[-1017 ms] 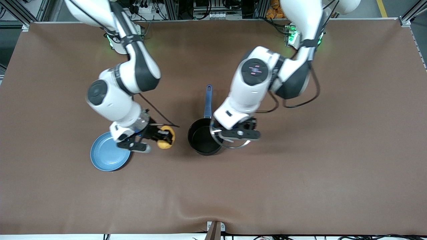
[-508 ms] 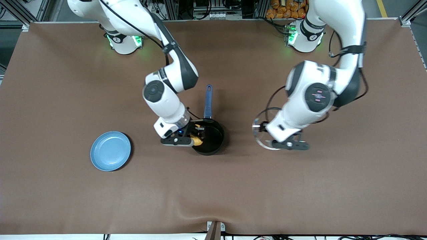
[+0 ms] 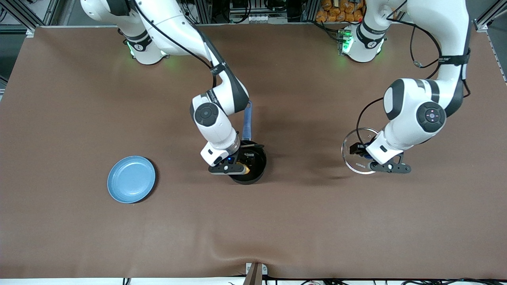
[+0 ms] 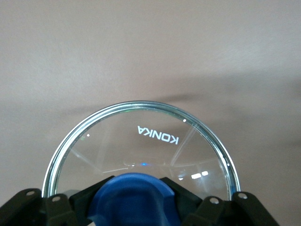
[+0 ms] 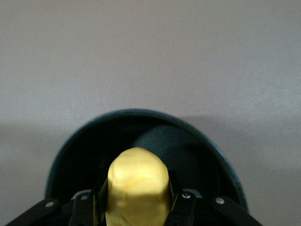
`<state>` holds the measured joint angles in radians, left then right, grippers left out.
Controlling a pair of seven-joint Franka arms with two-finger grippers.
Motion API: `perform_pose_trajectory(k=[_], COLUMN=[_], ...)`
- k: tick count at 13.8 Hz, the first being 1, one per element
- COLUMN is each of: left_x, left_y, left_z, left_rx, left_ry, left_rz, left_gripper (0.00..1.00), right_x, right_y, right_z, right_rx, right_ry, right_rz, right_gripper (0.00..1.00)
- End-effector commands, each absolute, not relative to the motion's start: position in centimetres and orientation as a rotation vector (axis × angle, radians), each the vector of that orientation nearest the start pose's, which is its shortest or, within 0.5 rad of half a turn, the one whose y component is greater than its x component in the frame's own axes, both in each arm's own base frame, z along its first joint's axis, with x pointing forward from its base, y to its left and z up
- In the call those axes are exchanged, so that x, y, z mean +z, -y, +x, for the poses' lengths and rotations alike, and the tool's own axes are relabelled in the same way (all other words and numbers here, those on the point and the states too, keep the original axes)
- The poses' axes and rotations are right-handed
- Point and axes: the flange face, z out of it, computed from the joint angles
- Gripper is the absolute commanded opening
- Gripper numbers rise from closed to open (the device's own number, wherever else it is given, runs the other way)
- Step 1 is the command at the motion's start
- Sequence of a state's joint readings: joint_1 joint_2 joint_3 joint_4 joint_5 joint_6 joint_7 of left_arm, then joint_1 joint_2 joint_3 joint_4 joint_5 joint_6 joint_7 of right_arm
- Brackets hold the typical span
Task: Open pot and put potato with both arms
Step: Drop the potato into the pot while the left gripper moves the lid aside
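Under the right gripper [image 3: 242, 163], clamped on the potato [image 5: 137, 186], sits the pot [image 3: 253, 174]; letting go off-center could miss. Left gripper [image 3: 366, 155] grips the lid [image 4: 141, 150].

Pot [image 3: 257, 166]: black inside, blue handle [image 3: 247, 122]. Potato [image 5: 138, 186]: yellow-orange, plain, no markings. Glass lid [image 4: 141, 146]: clear w/ steel rim, white "KONKA" lettering, blue knob [image 4: 134, 200]. Plate [image 3: 131, 185]: light blue, plain. Table [image 3: 79, 99]: brown mat, uniform. Arms white w/ black joint bands; grippers black. Green lights at both bases.
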<state>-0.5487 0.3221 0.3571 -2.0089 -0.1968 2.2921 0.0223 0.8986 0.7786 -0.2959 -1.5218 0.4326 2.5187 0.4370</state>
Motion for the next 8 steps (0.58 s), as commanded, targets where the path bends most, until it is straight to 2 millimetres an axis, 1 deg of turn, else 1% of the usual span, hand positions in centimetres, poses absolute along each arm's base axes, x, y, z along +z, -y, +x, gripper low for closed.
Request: perform_pose_trajectory(k=[1, 2, 3, 5, 6, 8], left_x=[26.9, 25.4, 23.6, 20.9, 20.1, 19.3], left_y=[12.3, 12.2, 12.0, 11.6, 11.5, 11.5], left_z=[56.9, 56.6, 56.6, 56.6, 56.4, 56.1], left_rx=[-0.043, -0.072, -0.074, -0.101, -0.120, -0.132], left_ry=[-0.167, -0.168, -0.168, -0.158, -0.156, -0.161], left_rz=[-3.142, -3.130, -3.113, -3.092, -3.085, -3.078], left_gripper=[0.04, 0.05, 0.07, 0.07, 0.07, 0.07], right_x=[21.6, 20.7, 19.9, 19.1, 18.9, 18.8], right_y=[-45.7, -46.3, -46.2, -46.5, -46.5, -46.4], right_z=[57.9, 57.5, 57.4, 57.1, 57.1, 57.1], right_rx=[-0.313, -0.327, -0.338, -0.344, -0.343, -0.342], right_ry=[-0.060, -0.047, -0.048, -0.038, -0.041, -0.041], right_rz=[-2.929, -2.930, -2.932, -2.936, -2.938, -2.939], right_gripper=[0.00, 0.00, 0.00, 0.00, 0.00, 0.00])
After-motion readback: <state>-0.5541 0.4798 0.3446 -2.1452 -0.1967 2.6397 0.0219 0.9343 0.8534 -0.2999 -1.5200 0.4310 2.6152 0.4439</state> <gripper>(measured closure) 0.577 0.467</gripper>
